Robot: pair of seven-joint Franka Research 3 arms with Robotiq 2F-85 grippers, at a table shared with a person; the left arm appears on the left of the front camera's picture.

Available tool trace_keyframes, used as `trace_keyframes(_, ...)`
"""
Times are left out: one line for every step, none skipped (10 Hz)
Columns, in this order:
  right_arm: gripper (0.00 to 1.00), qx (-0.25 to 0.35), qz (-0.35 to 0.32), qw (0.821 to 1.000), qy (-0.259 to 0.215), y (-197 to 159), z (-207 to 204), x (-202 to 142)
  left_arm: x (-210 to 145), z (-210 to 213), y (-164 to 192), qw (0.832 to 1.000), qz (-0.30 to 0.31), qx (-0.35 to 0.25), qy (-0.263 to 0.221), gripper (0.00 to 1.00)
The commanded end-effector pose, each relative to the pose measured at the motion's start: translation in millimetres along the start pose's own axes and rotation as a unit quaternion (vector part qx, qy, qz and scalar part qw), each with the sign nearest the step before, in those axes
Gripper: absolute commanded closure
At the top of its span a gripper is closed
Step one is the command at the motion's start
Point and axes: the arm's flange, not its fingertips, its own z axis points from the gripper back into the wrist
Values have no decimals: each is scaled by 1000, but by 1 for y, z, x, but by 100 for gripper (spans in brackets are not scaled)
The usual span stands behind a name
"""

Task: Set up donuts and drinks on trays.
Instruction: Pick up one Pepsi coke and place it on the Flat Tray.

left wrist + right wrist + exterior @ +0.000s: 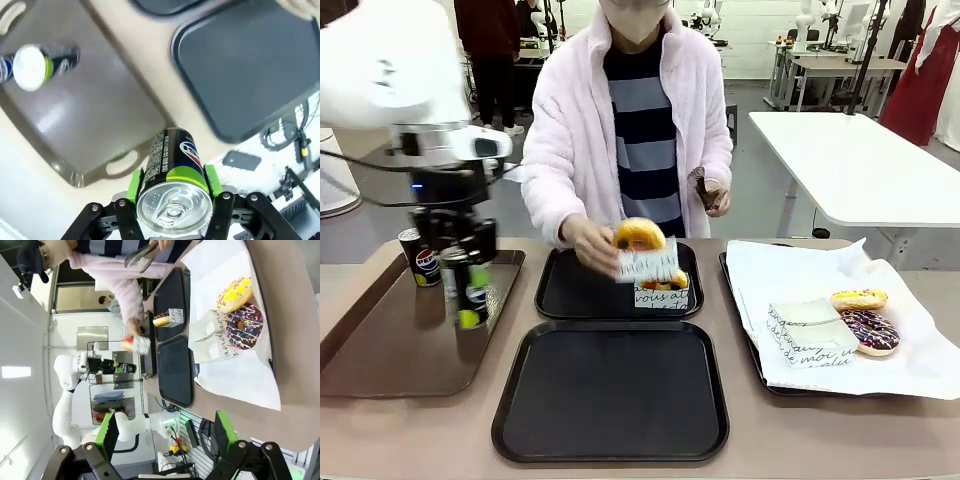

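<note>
Fingers (211, 179) of the left gripper (172, 182) clamp a can (172, 155) between them above the brown tray (90, 115); swung fast toward the black tray (260, 75) ahead, the smooth can may slip or tip.

Black tray (610, 400), seemingly golden donut (639, 234)
</note>
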Motion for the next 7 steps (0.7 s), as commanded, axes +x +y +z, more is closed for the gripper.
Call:
trace_keyframes(0,7,4,1000,-3,1,1,0,-9,0,10,999,18,4,-31,42)
trace_keyframes(0,7,4,1000,-3,1,1,0,-7,2,11,998,39,10,-43,42)
trace_keyframes(0,7,4,1000,-3,1,1,0,-16,2,8,1000,7,0,-8,42)
trace_keyframes(0,7,4,1000,-3,1,1,0,-16,2,8,1000,7,0,-8,42)
trace_keyframes(0,7,4,1000,-3,1,1,0,-16,2,8,1000,7,0,-8,42)
trace_keyframes(0,7,4,1000,-3,1,1,0,-16,2,8,1000,7,0,-8,42)
trace_keyframes(0,7,4,1000,-3,1,1,0,-16,2,8,1000,7,0,-8,42)
